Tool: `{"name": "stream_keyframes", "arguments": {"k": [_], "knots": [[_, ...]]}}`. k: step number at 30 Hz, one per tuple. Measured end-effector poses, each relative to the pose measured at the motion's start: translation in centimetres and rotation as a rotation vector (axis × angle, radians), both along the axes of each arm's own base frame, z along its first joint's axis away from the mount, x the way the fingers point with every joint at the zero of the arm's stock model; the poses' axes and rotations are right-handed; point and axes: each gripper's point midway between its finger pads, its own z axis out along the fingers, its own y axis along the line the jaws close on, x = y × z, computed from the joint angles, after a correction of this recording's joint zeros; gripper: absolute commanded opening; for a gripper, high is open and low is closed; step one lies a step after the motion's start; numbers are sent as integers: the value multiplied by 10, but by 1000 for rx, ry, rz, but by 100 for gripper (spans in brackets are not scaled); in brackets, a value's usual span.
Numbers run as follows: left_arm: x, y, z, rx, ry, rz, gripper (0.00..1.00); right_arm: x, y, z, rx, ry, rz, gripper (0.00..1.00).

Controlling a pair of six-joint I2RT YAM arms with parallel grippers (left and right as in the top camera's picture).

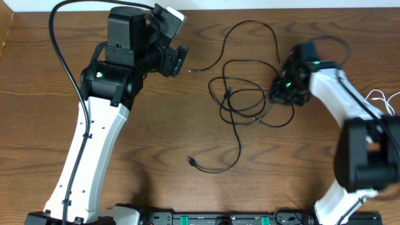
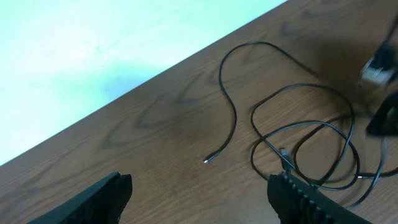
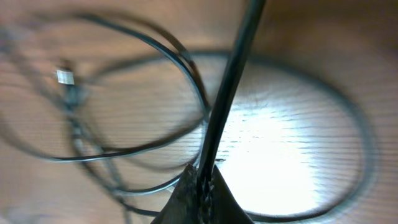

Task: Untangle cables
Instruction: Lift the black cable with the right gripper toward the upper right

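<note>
site: wooden table [image 1: 156, 137]. all positions are referenced to the tangle of black cables [image 1: 240, 103].

1. the tangle lies loosely looped about the middle of the table, flat on the wood, with several loops crossing one another. a small plug [image 1: 230, 94] sits inside the loops.
2. one loose end [image 1: 190, 70] trails out of the tangle on the left arm's side and lies free on the wood. a second end with a plug [image 1: 191, 161] trails out on the near side, towards the arm bases.
3. right gripper [image 1: 284, 90]: down at the tangle's edge on the right arm's side. in the right wrist view its fingertips [image 3: 202, 186] are pressed together, pinching a black strand [image 3: 233, 81] that runs up out of the tips. the loops around it are blurred.
4. left gripper [image 1: 176, 60]: well apart from the tangle, beyond the first loose end. its jaws are spread, nothing between them. in its own view the first loose end lies on the wood just past the open fingers [image 2: 292, 190].
5. a white cable [image 1: 381, 97] lies well apart from the tangle, past the right arm at the table's edge, only partly in view.
</note>
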Motion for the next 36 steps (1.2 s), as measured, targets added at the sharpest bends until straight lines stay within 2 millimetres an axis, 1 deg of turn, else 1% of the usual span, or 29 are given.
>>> {"name": "stream_keyframes", "arguments": {"k": [1, 3, 6, 8, 11, 15, 17, 20, 23, 25, 26, 29, 30, 31, 34, 36], "knots": [[0, 0, 0, 0, 0, 0, 75, 5, -2, 16, 9, -55, 1, 1], [0, 0, 0, 0, 1, 0, 75, 14, -8, 62, 31, -192, -1, 1], [0, 0, 0, 0, 1, 0, 75, 14, -19, 122, 46, -350, -14, 1], [0, 0, 0, 0, 1, 0, 75, 8, -27, 147, 44, -413, -29, 1], [-1, 0, -1, 1, 5, 0, 75, 4, -39, 169, 41, -471, -57, 1], [-1, 0, -2, 0, 9, -2, 75, 2, -51, 182, 36, -510, -83, 1], [-2, -1, -2, -3, 11, -6, 75, 3, -55, 192, 35, -536, -93, 1], [-4, -2, -3, -5, 20, -12, 75, 11, -60, 220, 40, -608, -96, 1], [-4, -3, -3, -8, 22, -16, 75, 19, -57, 266, 65, -725, -72, 1], [-4, -3, -3, -10, 22, -19, 75, 21, -50, 307, 99, -831, -34, 1], [-4, -3, -3, -11, 23, -20, 75, 21, -47, 322, 114, -873, -17, 1], [-5, -4, -3, -12, 23, -21, 75, 14, -34, 373, 183, -997, 41, 1], [-5, -4, -3, -12, 22, -21, 75, 11, -30, 387, 207, -1029, 58, 1], [-5, -4, -3, -11, 23, -21, 75, 7, -24, 407, 241, -1075, 82, 1], [-5, -4, -3, -12, 23, -21, 75, -1, -16, 434, 297, -1136, 114, 1], [-4, -4, -3, -12, 22, -21, 75, -5, -12, 449, 333, -1174, 133, 1]]}}
